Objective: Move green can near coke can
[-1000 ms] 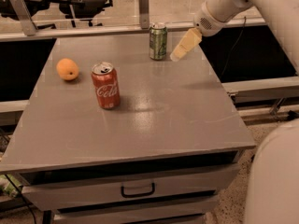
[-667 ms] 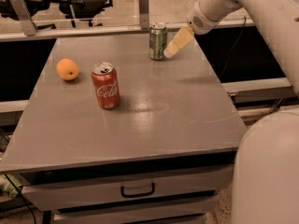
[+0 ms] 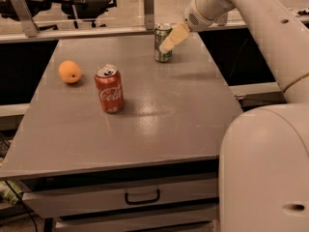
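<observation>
The green can (image 3: 163, 57) stands upright at the far edge of the grey table (image 3: 169, 124), right of middle. The coke can (image 3: 109, 89) stands upright on the left-middle of the table, well apart from the green can. My gripper (image 3: 167, 44) reaches in from the upper right, and its beige tip overlaps the green can's right side at mid height. The green can still rests on the table.
An orange fruit (image 3: 70, 71) lies left of the coke can near the table's left edge. My white arm (image 3: 260, 28) and base (image 3: 265, 168) fill the right side. A drawer with a handle (image 3: 142, 196) sits under the table front. Chairs stand beyond the far edge.
My gripper has moved left, from just right of the green can to overlapping its right side. The cans and the orange have not moved.
</observation>
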